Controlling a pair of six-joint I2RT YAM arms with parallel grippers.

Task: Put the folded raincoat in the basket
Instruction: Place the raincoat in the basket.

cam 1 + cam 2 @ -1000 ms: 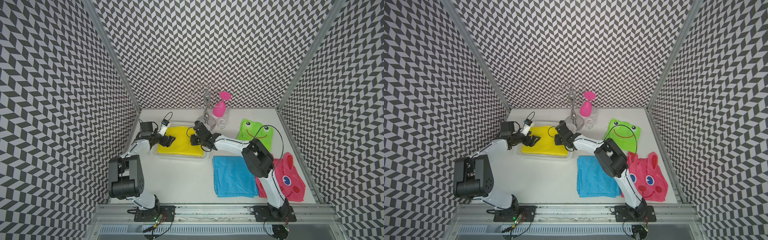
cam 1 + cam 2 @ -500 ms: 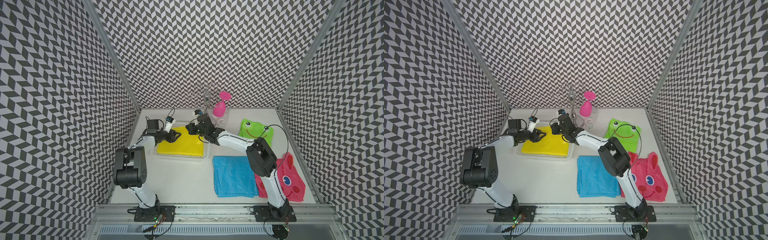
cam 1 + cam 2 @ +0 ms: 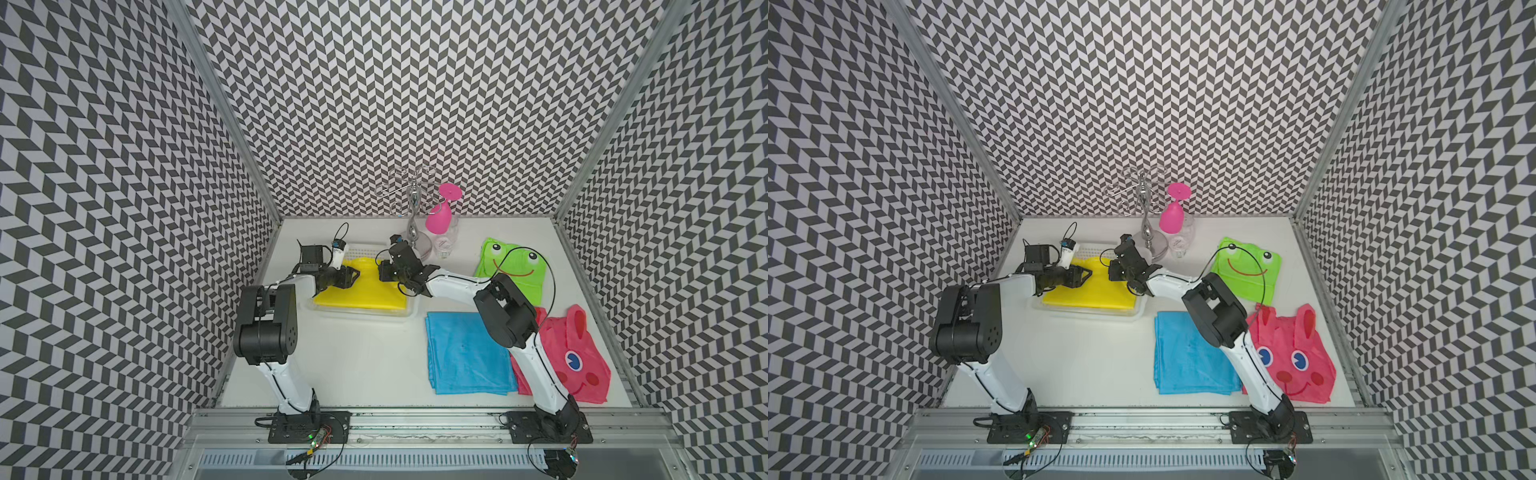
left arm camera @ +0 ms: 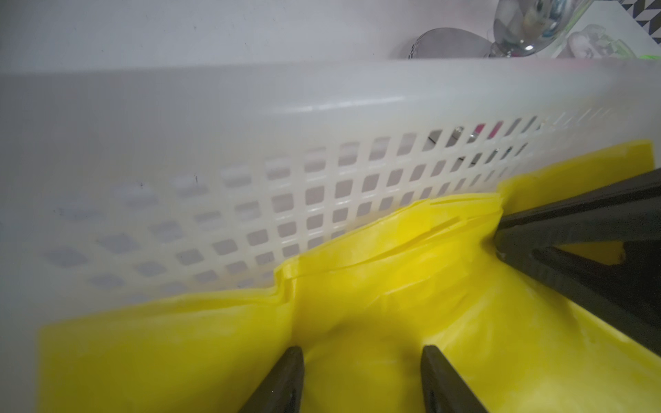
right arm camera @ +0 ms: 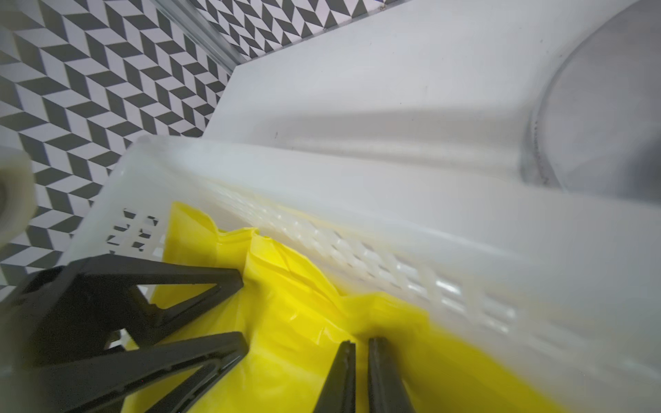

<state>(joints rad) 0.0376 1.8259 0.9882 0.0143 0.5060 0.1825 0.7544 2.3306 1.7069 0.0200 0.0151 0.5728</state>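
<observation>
- Your right gripper has its jaws almost together. It looks to be nipping a pucker of the yellow raincoat at that sheet's far edge, though the pinch itself is hard to confirm
- Your left gripper stands about half open, tips down over the film with nothing clamped between them
- The two face each other tip to tip, close but apart, so the raincoat lies straight beneath both. The right one is at the edge that matters
- The raincoat lies flat inside the basket, its long axis along the basket's long sides and parallel to the far edge of the table. As a plain folded rectangle it points no particular way
- Its far edge climbs the basket's perforated far wall by the right gripper, while a strip of bare mesh shows towards the basket's far left corner
- The basket sits near the table's far left corner, and I judge that letting go and lifting straight up is all you have left
</observation>
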